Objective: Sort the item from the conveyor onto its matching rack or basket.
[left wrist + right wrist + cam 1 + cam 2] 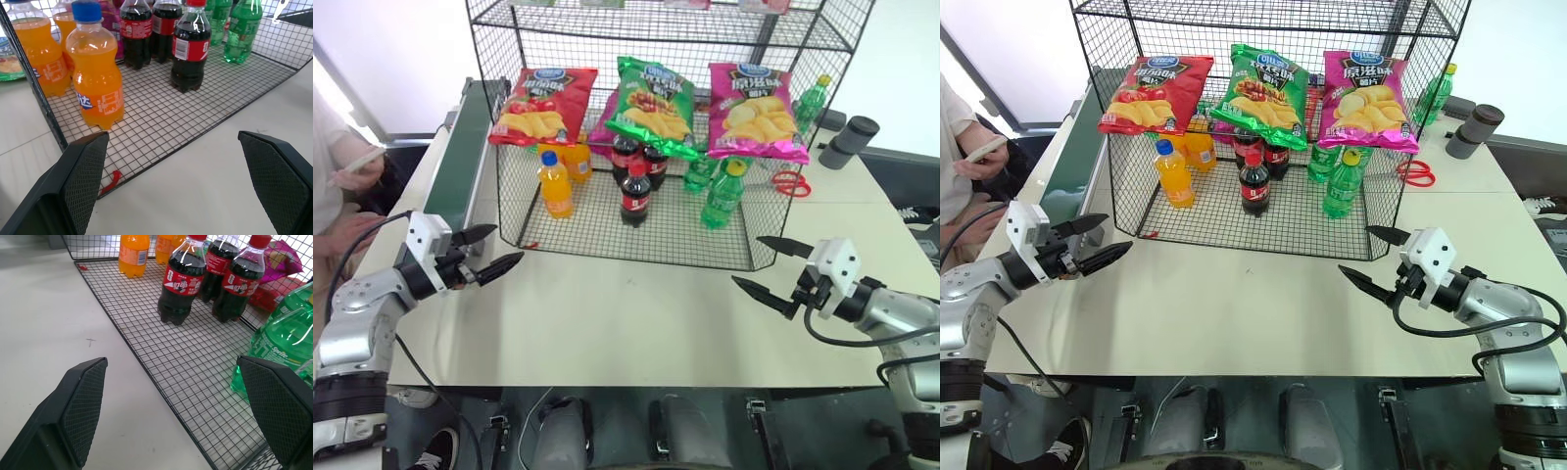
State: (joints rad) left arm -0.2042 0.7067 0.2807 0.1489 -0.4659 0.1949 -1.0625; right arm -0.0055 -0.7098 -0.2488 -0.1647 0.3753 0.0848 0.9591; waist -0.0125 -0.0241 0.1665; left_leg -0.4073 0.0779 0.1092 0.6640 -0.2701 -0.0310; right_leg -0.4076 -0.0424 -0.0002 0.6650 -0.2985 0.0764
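Head views: the green crisp bag (655, 106) hangs on the rack (607, 235) between red and pink bags; left gripper (493, 253) and right gripper (766, 266) spread, empty. Wrist views: bottles on mesh. Bag likely light, slippery, crushable; pinch the top seam.

"Sprite" on green bottle (283, 347)

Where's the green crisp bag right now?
The green crisp bag sits on the rack, on the tier above the bottles, between the red crisp bag on the robot's left and the pink crisp bag on its right.
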